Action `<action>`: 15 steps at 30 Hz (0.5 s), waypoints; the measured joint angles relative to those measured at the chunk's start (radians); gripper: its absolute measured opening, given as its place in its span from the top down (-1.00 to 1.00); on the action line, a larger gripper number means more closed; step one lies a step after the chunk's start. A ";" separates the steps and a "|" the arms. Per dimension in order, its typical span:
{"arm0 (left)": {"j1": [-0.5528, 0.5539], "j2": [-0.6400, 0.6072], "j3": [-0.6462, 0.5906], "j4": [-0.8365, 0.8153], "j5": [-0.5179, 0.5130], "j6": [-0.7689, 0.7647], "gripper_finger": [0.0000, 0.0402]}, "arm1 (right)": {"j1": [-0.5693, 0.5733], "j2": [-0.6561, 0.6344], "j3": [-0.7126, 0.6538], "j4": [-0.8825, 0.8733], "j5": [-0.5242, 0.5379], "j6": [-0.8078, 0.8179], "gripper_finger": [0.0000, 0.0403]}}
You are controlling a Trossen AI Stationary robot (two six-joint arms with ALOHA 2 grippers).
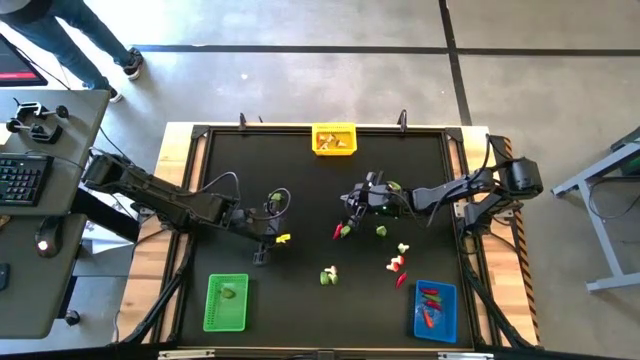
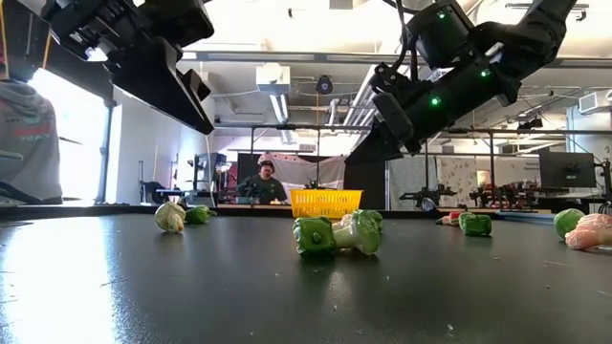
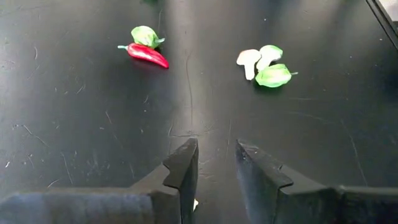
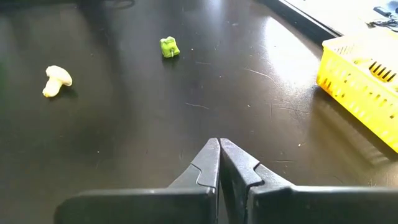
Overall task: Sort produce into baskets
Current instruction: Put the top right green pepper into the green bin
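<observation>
Closest to the low camera, a green pepper piece (image 2: 315, 236) lies on the black desk (image 2: 191, 287) touching a pale green and white piece (image 2: 361, 232); in the high view this pair sits a little toward 6 o'clock of the desk's centre.

From 9 o'clock the left gripper (image 1: 268, 222) reaches toward the centre, its jaws a little apart with nothing between them (image 3: 214, 171). Just beside it lies a small yellow piece (image 1: 283, 238). Past its jaws the wrist camera shows a red chili (image 3: 147, 55) touching a green leafy piece (image 3: 145, 35), and, well apart from these, a whitish mushroom (image 3: 249, 61) next to two more green pieces.

From 3 o'clock the right gripper (image 1: 352, 203) reaches in, its jaws pressed together and empty (image 4: 219, 163). Beyond it lie a tan mushroom (image 4: 56, 81) and a small green piece (image 4: 168, 46).

At 12 o'clock the yellow basket (image 1: 334, 139) holds tan pieces. Near 7 o'clock the green basket (image 1: 226, 303) holds one green piece. Near 5 o'clock the blue basket (image 1: 435, 311) holds red pieces. Red and white pieces (image 1: 398, 265) lie loose between the blue basket and the desk's centre.

A person (image 2: 265, 182) sits in the room behind the desk.
</observation>
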State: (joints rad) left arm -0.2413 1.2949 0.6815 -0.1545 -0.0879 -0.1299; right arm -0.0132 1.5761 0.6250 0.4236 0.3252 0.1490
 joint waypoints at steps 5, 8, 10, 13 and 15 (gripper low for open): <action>0.006 0.000 0.000 0.000 0.000 -0.007 0.55 | 0.000 0.000 0.000 0.000 0.000 0.000 1.00; 0.031 0.000 0.000 -0.006 0.000 -0.010 0.55 | 0.000 0.000 0.000 0.000 0.000 0.000 1.00; 0.052 0.000 0.001 -0.024 0.012 -0.023 0.55 | 0.000 0.000 0.000 0.000 0.000 0.000 1.00; 0.081 0.000 0.001 -0.064 0.049 -0.035 0.56 | 0.000 0.000 0.000 0.004 0.000 0.000 1.00; 0.098 0.000 0.001 -0.083 0.053 -0.030 0.56 | 0.000 0.000 0.000 0.005 0.000 0.000 1.00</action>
State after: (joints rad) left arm -0.1429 1.2953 0.6827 -0.2377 -0.0345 -0.1599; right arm -0.0132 1.5761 0.6250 0.4286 0.3256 0.1490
